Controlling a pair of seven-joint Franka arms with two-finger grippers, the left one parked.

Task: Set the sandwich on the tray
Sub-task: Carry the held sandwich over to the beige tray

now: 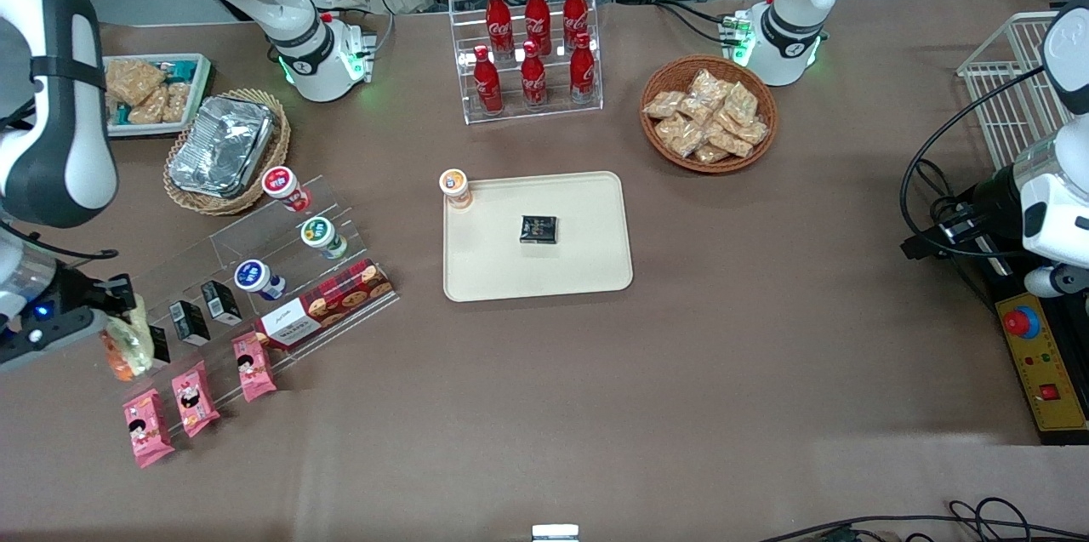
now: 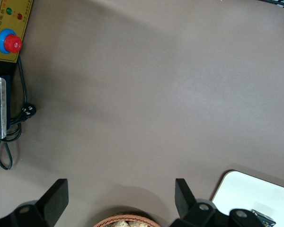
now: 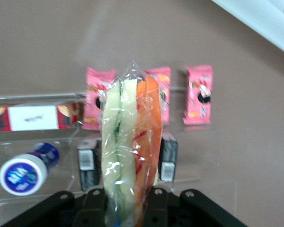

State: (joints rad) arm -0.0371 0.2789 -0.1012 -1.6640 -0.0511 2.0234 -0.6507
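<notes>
We have the sandwich [image 3: 130,146] clamped in the gripper [image 3: 128,201] jaws near the display rack, well apart from the tray [image 1: 587,270], so carrying and setting down remain.

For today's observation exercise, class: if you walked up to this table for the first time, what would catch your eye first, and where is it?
Most striking is the sandwich, clamped upright in the gripper above the clear display stand at the working arm's end of the table. Next comes the cream tray in the middle, carrying a small black packet and an orange-lidded cup at one corner. Farther from the front camera, red cola bottles fill a clear rack.
</notes>
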